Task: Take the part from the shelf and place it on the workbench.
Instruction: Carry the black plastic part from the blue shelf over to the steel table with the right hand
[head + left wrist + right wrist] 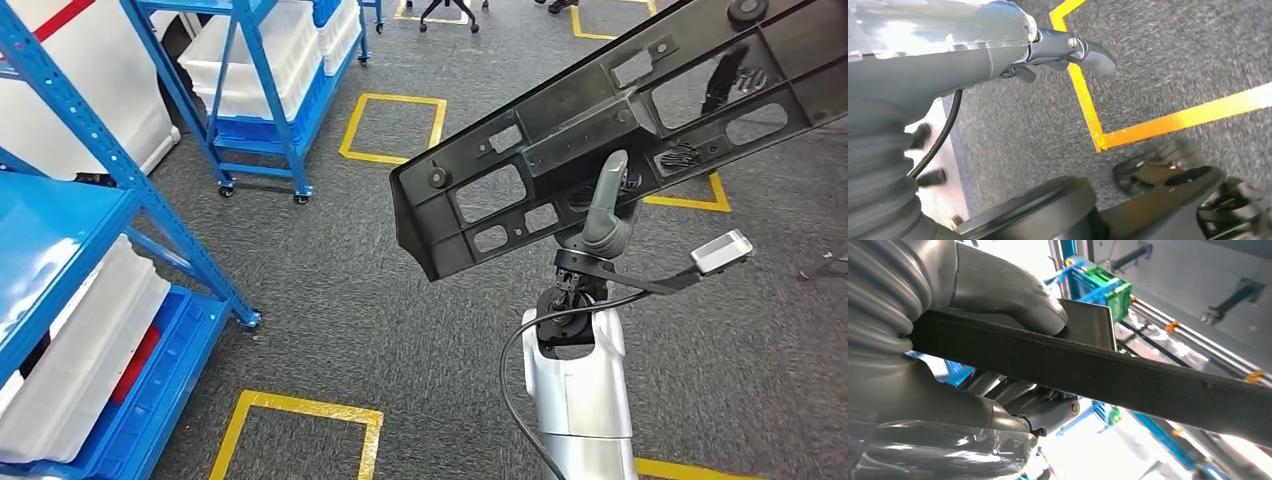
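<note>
The part is a long black plastic panel with several cut-outs, held up slantwise in the head view from centre to the top right corner. My right hand grips it from below near the middle of its length, the thumb lying up across its face. In the right wrist view the grey thumb presses on one side of the part's black edge and the darker fingers close on the other side. My left hand hangs over the grey floor with nothing in it, its thumb stretched out.
Blue shelving with white bins stands at the left. A blue wheeled rack with white crates is at the back. Yellow tape squares mark the grey carpet. Open floor lies in the middle.
</note>
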You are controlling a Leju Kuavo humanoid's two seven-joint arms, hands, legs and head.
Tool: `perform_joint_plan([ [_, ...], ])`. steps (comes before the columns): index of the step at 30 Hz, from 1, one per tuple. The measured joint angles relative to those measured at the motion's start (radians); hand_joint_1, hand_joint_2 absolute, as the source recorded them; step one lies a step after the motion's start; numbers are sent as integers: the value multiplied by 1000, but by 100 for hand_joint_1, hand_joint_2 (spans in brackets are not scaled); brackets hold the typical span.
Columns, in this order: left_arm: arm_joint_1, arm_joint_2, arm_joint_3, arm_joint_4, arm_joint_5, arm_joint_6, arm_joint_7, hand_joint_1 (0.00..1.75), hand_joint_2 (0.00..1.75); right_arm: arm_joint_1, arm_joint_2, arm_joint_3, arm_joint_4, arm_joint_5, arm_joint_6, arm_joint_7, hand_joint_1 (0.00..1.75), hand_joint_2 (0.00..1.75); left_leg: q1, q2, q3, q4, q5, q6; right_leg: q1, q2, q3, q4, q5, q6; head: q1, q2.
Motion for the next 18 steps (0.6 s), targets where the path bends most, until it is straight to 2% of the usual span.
perform_joint_plan([
  [1, 1, -1, 0, 0, -1, 0, 0, 0, 175, 0, 0, 1, -2, 1, -1, 0, 175, 175, 2, -24, 16, -44, 14, 2, -2, 13, -7, 3, 3, 5, 0, 0],
  [2, 2, -2, 0, 0, -1, -1, 0, 0, 175, 0, 0, 2, -4, 3, -2, 0, 175, 175, 2, -41, 22, -67, 16, 4, -5, 26, -15, 4, 7, 12, 0, 0],
  [3, 1, -3, 0, 0, -2, -1, 0, 0, 175, 1, -1, 2, -6, 5, -2, 1, 175, 175, 1, -40, 23, -75, 14, 6, -7, 39, -21, 3, 12, 20, 0, 0],
  [4, 0, -4, 0, 0, -4, -2, 0, 0, 175, 2, -2, 3, -9, 7, -4, 1, 175, 175, 1, -29, 25, -81, 16, 11, -9, 51, -25, 0, 17, 28, 0, 0],
  [5, -1, -5, 0, 0, -6, -2, 0, 0, 175, 3, -3, 3, -12, 8, -5, 0, 175, 175, 2, -16, 29, -89, 20, 17, -8, 48, -28, 1, 17, 34, 0, 0],
  [6, -2, -6, 0, 0, -9, -2, 0, 0, 175, 2, -5, 3, -17, 9, -8, -3, 175, 175, 3, -2, 33, -97, 26, 23, -5, 28, -36, 15, 8, 38, 0, 0],
  [7, -1, -7, 0, 0, -12, -3, 0, 0, 175, 1, -6, 3, -22, 10, -12, -6, 175, 175, 4, 13, 37, -105, 30, 29, -3, -3, -53, 49, -12, 42, 0, 0],
  [8, -1, -8, 0, 0, -15, -5, 0, 0, 175, 2, -7, 2, -26, 10, -16, -8, 175, 175, 2, 29, 40, -108, 32, 33, -3, -40, -80, 103, -40, 44, 0, 0],
  [9, 1, -7, 0, 0, -17, -7, 0, 0, 175, 4, -8, 2, -31, 10, -18, -10, 175, 175, 1, 44, 40, -109, 32, 35, -6, -65, -114, 169, -69, 48, 0, 0],
  [10, 1, -7, 0, 0, -20, -9, 1, 0, 175, 8, -9, 2, -35, 10, -20, -11, 175, 175, -1, 60, 40, -109, 31, 35, -9, -78, -145, 227, -88, 52, 0, 0],
  [11, 1, -7, 0, 0, -23, -11, 2, 0, 175, 14, -10, 1, -40, 10, -20, -12, 175, 175, -1, 75, 41, -109, 30, 35, -14, -84, -162, 259, -92, 55, 0, 0],
  [12, 0, -7, 0, 0, -26, -12, 4, 0, 175, 20, -12, 1, -46, 10, -20, -13, 175, 175, -1, 89, 42, -109, 27, 34, -18, -89, -160, 255, -78, 58, 0, 0],
  [13, -1, -6, 0, 0, -28, -13, 7, 0, 175, 23, -14, 0, -53, 10, -20, -14, 175, 175, -1, 103, 45, -109, 25, 31, -21, -98, -138, 211, -51, 60, 0, 0],
  [15, -2, -6, 0, 0, -30, -13, 11, 0, 175, 25, -15, 0, -67, 11, -20, -14, 175, 175, -4, 126, 52, -106, 15, 22, -18, -146, -62, 76, 3, 58, 0, 0],
  [16, -3, -6, 0, 0, -30, -13, 13, 0, 175, 24, -14, 0, -72, 12, -21, -13, 175, 175, -7, 137, 55, -105, 10, 17, -14, -165, -35, 27, 15, 52, 0, 0],
  [17, -3, -5, 0, 0, -29, -12, 15, 0, 175, 22, -14, 0, -76, 14, -21, -11, 175, 175, -10, 147, 59, -105, 4, 11, -9, -175, -21, 0, 16, 45, 0, 0],
  [18, -4, -5, 0, 0, -28, -11, 16, 0, 175, 21, -14, -1, -78, 16, -22, -9, 175, 175, -12, 157, 62, -105, 0, 5, -4, -169, -20, -6, 12, 38, 0, 0],
])
